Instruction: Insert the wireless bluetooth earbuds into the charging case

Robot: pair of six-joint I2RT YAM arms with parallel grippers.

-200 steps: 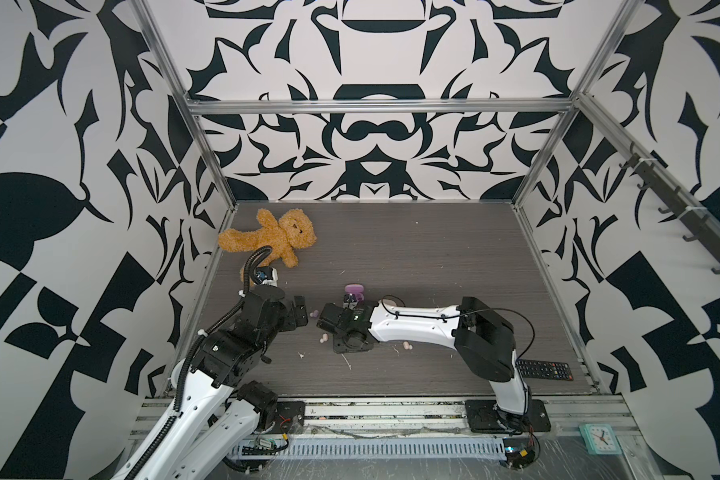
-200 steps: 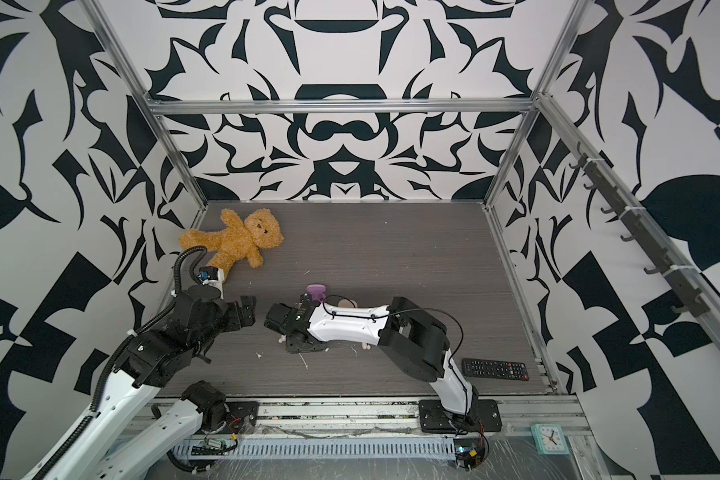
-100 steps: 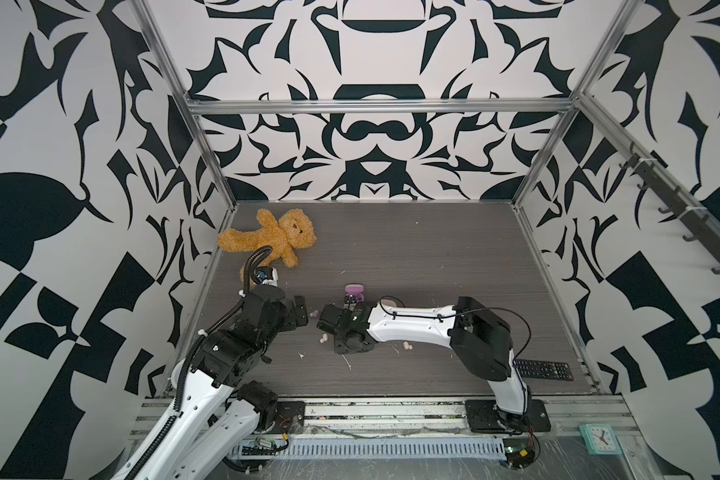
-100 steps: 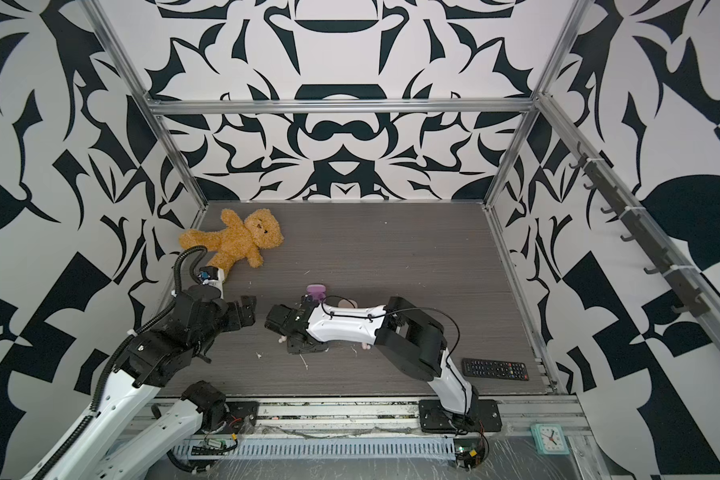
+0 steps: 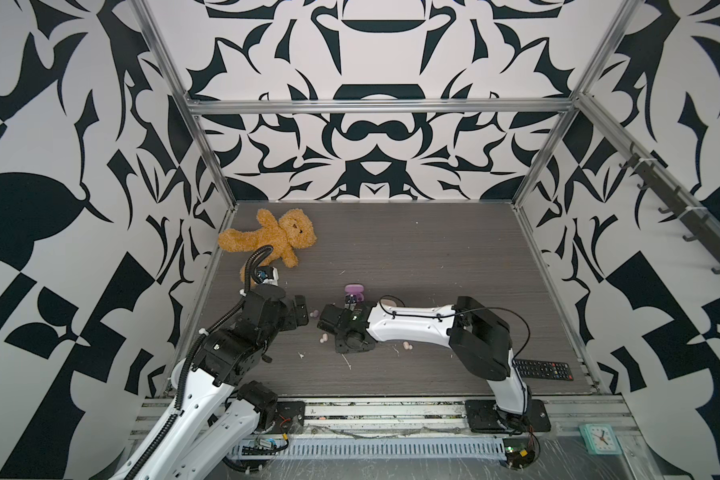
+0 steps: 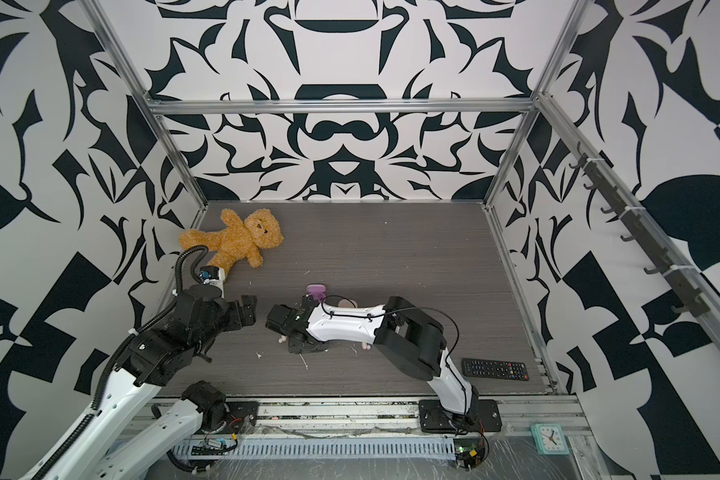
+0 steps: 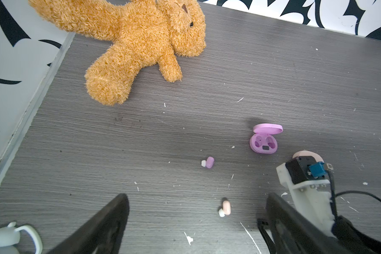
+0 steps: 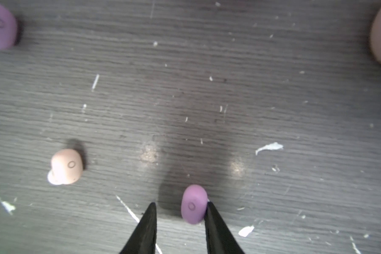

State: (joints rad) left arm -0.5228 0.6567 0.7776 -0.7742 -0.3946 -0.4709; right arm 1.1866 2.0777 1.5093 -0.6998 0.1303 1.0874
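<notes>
The right gripper [image 8: 181, 203] hangs low over the grey table [image 8: 207, 99], its two black fingers parted around a lilac bud [image 8: 194, 204]. One finger touches the bud's side and the other stands clear of it, so the bud is bracketed, not pinched, and lies on the table. A peach bud [image 8: 65, 166] lies near it on the bare wood, and a second lilac bud [image 8: 0, 25] lies farther off at the frame's edge. White scraps [image 8: 268, 147] are scattered all about.

The left gripper [image 7: 197, 198] is spread wide above the table, just beside the right one, with the two loose buds before it. The lilac case [image 7: 264, 140] sits beyond them, lid up. The peach case [image 7: 306, 154] near it is mostly hidden behind the right wrist's camera mount [image 7: 304, 176].

In both top views the right arm [image 5: 412, 324] stretches across in front of the cases, covering part of each, and the bracketed bud cannot be seen there. One more peach bud [image 5: 408, 345] lies on the arm's near side. A teddy [image 5: 275, 241] lies at the far left, and a remote [image 5: 543, 369] at the near right edge.
</notes>
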